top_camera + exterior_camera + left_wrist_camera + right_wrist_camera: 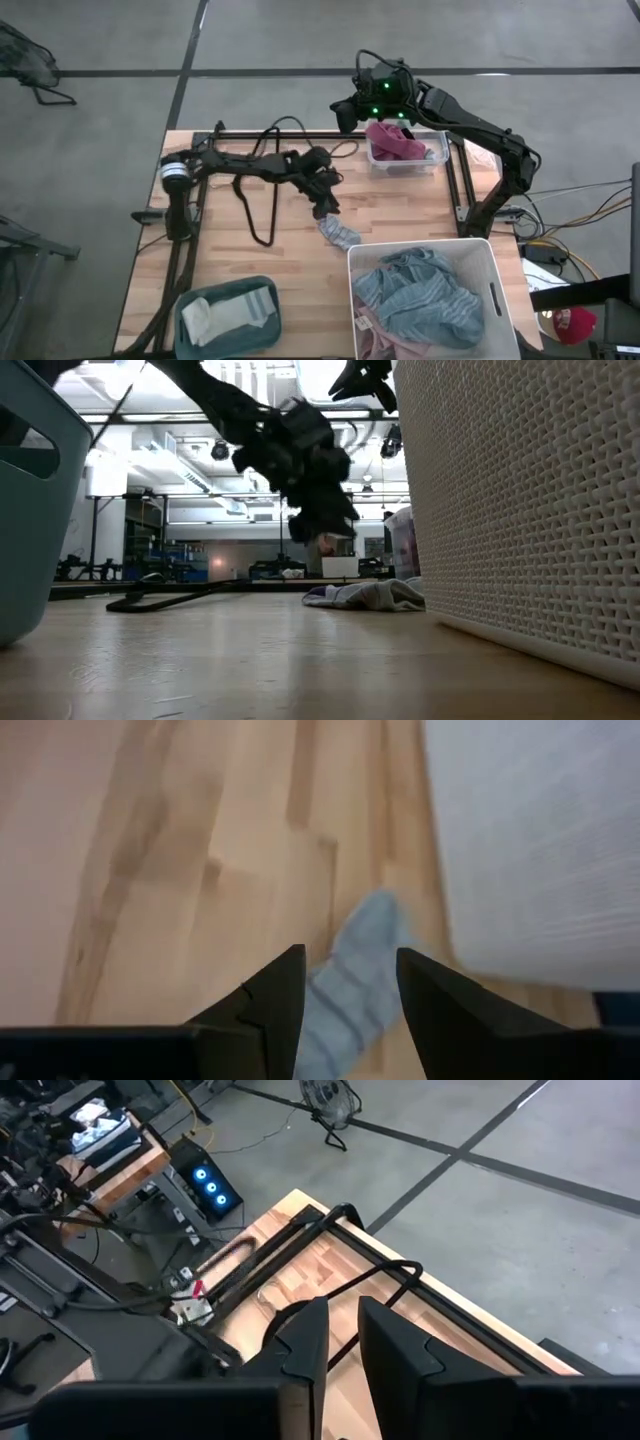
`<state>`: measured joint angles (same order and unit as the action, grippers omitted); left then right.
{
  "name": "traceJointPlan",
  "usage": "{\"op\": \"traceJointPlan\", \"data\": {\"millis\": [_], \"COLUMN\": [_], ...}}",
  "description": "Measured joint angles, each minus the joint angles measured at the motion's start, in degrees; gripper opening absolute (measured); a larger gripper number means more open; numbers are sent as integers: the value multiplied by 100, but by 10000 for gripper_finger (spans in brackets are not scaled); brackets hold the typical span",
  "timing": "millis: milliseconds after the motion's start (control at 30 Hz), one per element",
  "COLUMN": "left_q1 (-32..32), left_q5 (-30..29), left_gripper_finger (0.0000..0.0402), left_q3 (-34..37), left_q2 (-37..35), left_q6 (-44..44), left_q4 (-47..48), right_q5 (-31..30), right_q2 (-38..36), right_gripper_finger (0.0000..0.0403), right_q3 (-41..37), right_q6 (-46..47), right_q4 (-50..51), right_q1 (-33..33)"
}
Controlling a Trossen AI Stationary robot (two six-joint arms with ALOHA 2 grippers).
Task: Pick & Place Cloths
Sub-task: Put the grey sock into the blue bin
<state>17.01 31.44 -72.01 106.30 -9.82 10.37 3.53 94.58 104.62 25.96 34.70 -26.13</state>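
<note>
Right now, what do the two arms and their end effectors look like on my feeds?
Both arms are dark, jointed and slim. The left arm carries a looping black cable and a pale round cap at its elbow. The right arm shows green lights near its wrist. The left end effector has two black wedge-shaped fingers; the right end effector has the same matte black tapered pair.

A sock (338, 232) lies on the table (250, 265) beside the large bin (500, 290).
</note>
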Motion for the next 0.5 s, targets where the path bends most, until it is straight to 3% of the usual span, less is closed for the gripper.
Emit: {"op": "traceJointPlan", "data": {"millis": [133, 367, 500], "left_q1": [-101, -316, -350], "left_q5": [-72, -124, -435], "left_gripper_finger": [163, 163, 163], "left_q3": [-192, -185, -193], "left_q2": [378, 858, 1011], "left_q6": [295, 752, 794], "left_q4": [471, 472, 518], "right_q5": [0, -3, -4], "right_q2": [1, 3, 5], "right_gripper_finger": [63, 63, 50], "right_q3": [0, 0, 0], "right_q6": [-1, 0, -34], "right_q4": [117, 200, 198], "right_q1": [2, 2, 2]}}
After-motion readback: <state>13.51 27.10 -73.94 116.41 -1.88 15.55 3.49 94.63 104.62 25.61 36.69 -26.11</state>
